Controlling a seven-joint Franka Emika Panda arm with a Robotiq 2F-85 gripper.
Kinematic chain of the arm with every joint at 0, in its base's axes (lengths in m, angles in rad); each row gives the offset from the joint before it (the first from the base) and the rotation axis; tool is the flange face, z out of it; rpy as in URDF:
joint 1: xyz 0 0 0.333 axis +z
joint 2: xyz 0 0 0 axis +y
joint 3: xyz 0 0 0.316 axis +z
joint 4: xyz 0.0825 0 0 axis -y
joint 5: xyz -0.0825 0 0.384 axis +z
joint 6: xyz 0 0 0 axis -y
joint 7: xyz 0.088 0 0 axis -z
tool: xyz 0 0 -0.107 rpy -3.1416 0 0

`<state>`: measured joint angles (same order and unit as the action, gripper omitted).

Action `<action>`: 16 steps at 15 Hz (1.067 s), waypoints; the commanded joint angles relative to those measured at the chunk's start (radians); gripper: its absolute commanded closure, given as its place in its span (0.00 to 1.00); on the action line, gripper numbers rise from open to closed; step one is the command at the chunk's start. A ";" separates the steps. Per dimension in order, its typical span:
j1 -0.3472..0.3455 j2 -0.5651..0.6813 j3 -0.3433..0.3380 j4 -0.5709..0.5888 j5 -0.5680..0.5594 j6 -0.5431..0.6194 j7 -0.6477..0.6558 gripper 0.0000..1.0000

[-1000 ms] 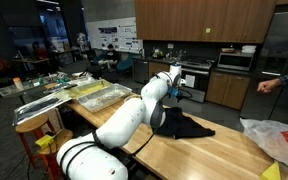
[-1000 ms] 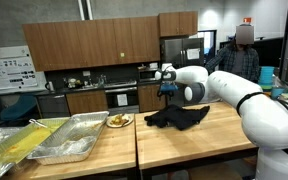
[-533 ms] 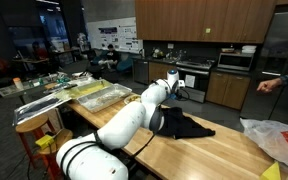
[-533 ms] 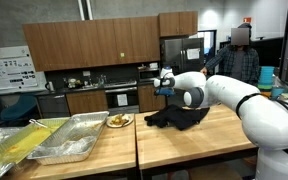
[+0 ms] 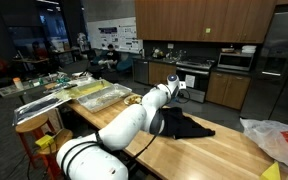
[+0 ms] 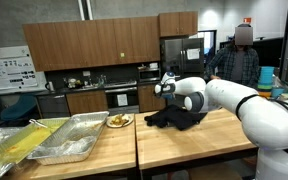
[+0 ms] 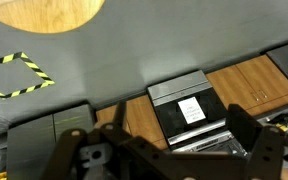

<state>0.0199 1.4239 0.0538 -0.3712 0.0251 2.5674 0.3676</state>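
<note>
Wrist view: gripper (image 7: 159, 150) spread wide and empty, looking out at an oven (image 7: 189, 108), not down at the cloth.

In both exterior views a black cloth (image 6: 177, 117) lies crumpled on the far part of the wooden counter (image 6: 194, 140), and the gripper (image 6: 164, 85) hangs just above its left edge with nothing between its fingers. Because the wrist camera does not show the cloth at all, a descent from here would be poorly guided; the fingers could pinch only a loose fold and let it slip, or press into the counter. Dragging the cloth left could push it toward the plate of food (image 6: 119, 121) and the foil trays (image 6: 69, 138). A person (image 6: 242, 55) stands behind the counter, within the arm's possible sweep.
</note>
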 commanded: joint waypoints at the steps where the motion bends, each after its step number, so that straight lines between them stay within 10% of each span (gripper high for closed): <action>1: -0.014 -0.014 0.029 0.011 0.042 -0.036 -0.121 0.00; 16: 0.010 -0.144 -0.059 0.017 -0.103 -0.759 -0.422 0.00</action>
<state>-0.0006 1.3122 0.0488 -0.3540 -0.0193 1.9389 -0.0617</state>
